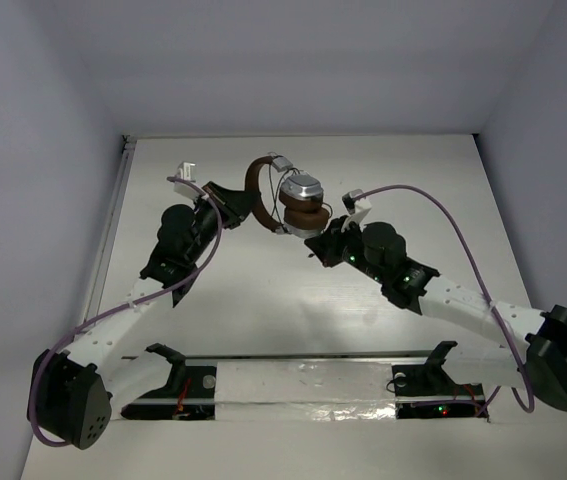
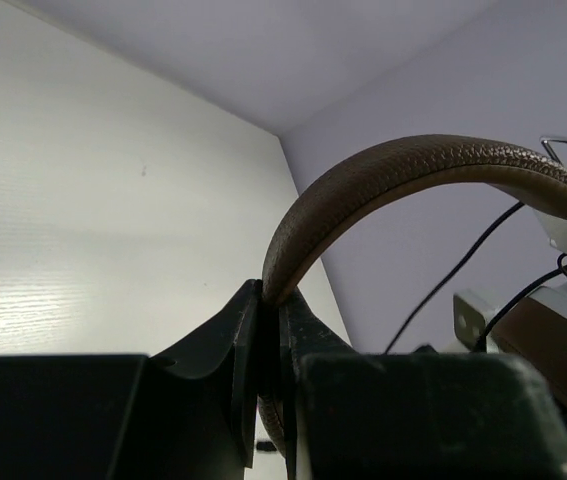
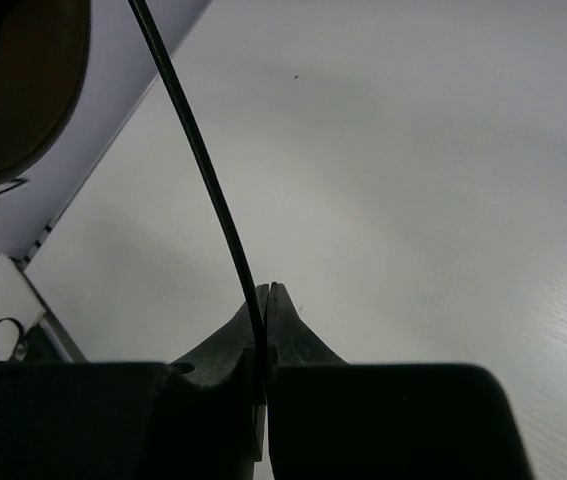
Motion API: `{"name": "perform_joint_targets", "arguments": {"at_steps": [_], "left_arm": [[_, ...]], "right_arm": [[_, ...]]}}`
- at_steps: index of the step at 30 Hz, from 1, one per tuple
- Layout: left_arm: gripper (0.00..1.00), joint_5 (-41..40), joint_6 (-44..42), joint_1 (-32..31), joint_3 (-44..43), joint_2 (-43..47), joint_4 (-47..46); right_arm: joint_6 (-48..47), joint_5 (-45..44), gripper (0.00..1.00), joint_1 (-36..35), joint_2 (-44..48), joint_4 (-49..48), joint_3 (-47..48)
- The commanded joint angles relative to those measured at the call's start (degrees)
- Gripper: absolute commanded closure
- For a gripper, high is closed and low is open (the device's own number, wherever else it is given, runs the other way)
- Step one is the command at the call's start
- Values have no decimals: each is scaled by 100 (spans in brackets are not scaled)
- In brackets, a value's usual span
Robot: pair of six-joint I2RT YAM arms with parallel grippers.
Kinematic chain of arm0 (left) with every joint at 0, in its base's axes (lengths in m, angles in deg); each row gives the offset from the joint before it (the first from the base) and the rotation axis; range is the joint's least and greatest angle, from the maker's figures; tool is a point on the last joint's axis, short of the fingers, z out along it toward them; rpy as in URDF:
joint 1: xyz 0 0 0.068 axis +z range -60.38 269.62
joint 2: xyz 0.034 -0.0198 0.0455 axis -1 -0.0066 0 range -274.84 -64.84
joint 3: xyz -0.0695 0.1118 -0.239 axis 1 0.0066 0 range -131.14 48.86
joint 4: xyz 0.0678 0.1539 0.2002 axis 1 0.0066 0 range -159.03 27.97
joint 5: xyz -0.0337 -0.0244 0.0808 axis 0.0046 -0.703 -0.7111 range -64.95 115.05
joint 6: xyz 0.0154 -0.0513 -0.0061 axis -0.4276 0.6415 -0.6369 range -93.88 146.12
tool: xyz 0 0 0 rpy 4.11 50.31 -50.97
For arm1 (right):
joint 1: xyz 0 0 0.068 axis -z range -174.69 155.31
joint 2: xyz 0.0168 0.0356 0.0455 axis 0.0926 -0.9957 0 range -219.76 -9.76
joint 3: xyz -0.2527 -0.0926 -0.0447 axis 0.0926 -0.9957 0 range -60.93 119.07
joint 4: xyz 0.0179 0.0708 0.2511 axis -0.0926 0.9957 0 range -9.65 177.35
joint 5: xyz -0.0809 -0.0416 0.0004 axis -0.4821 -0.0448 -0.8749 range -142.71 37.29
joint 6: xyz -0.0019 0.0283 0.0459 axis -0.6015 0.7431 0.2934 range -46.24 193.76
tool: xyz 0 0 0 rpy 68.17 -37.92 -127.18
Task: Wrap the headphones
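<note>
The headphones are held up over the far middle of the table, with silver cups, brown pads and a brown headband. My left gripper is shut on the headband, which arches up from between its jaws in the left wrist view. My right gripper sits just below the ear cups and is shut on the thin dark cord, which runs up out of its closed jaws. A brown ear pad shows at the upper left of the right wrist view. More cord loops near the cups.
Purple arm cables arc over the right side and along the left arm. The white table is walled by pale panels at back and sides. Both arm bases and a slotted strip line the near edge.
</note>
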Motion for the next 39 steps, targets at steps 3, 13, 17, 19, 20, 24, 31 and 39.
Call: {"name": "perform_joint_targets", "arguments": {"at_steps": [3,13,17,19,20,24,31,39], "left_arm": [[100,-1223,594,39,-42,39,-467],[100,-2515,805,-382,152,56,-398],[100,-3201,885,-541,127,74,-249],[100,-3438,902,-612,65,4,-134],[100,-3491,911,-673,65,-14,-134],[100,-3755,964,-735,73,-111,-116],[100,-4037,981,-911,108,-260,-98],[100,-4766,982,-1315,12,-339,69]], "right_arm": [[691,1022,100,38,98,-979,-236],[2494,1436,100,38,247,-2500,-668],[3075,1838,100,38,-33,-3194,-686],[3241,2129,100,38,-454,-3343,-519],[3242,2192,100,38,-456,-3467,-518],[3313,2192,99,-67,-833,-3705,-606],[3812,1209,99,-67,-641,-4653,-1107],[4542,374,99,-181,-1009,-6007,-1292]]}}
